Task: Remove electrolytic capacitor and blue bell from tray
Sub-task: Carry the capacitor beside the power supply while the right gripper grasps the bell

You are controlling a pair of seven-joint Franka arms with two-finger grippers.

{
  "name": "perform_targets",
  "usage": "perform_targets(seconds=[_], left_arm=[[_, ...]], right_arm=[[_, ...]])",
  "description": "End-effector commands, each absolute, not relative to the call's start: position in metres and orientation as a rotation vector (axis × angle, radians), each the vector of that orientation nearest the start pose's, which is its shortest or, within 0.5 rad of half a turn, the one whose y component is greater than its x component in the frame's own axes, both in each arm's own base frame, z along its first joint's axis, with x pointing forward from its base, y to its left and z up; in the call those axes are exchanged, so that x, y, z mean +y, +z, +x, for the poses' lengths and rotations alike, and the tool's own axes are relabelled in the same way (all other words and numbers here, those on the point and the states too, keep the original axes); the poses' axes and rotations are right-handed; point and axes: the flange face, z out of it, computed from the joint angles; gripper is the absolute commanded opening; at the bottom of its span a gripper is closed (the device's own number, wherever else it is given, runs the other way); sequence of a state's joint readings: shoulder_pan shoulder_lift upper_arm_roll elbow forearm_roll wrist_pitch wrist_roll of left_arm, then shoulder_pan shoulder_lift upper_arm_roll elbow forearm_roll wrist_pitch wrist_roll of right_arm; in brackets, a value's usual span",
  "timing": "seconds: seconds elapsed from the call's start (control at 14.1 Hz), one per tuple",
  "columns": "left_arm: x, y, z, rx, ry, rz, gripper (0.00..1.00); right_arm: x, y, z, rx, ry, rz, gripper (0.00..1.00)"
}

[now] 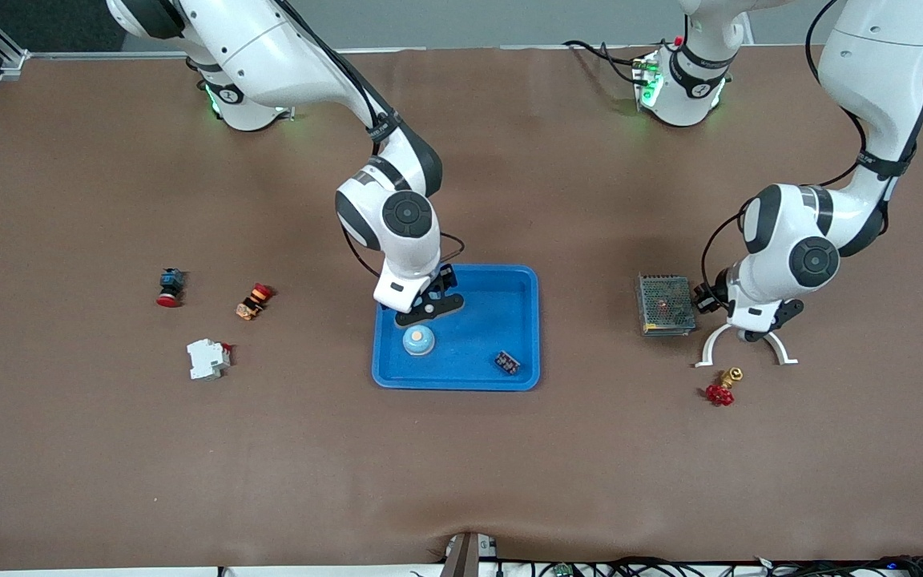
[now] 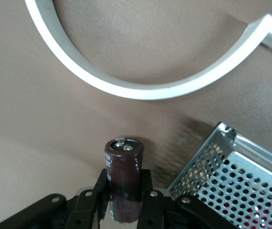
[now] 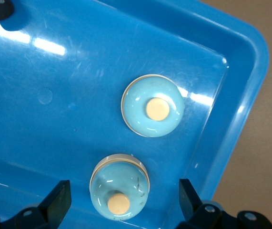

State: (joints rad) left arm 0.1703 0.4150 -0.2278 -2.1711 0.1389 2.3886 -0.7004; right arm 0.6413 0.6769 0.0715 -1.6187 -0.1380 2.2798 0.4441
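Note:
A light blue bell with a cream button stands in the blue tray, near the corner nearest the front camera at the right arm's end. My right gripper hangs open just above it, holding nothing. In the right wrist view the bell sits apart from the open right gripper, and a second one like it shows between the fingers. My left gripper is shut on a dark brown capacitor, held low over the table beside a metal mesh box. In the front view the left gripper hides the capacitor.
The metal mesh box lies next to the left gripper, a white curved bracket and a red valve nearer the camera. A small black module lies in the tray. Two push buttons and a white breaker sit toward the right arm's end.

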Motion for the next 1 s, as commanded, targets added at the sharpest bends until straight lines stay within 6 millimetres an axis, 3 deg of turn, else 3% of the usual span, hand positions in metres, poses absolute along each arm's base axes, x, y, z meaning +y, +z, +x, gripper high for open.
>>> perform_targets(seconds=[0.0,0.36,0.92], left_arm=[[-0.032,0.196,0.539,-0.747,0.217,-2.961,0.00],[-0.032,0.198,0.540,-0.549,0.209,-2.995,0.00],[-0.043,0.206,0.548,-0.446,0.191,-3.024,0.00]], right_arm=[[0.446,0.219,0.527,-0.556,-0.017,-3.136,1.00],[0.450,0.200,0.521,-0.570,-0.012,-3.130,1.00],[0.446,0.185,0.516,-0.574,-0.022,-3.122,1.00]])
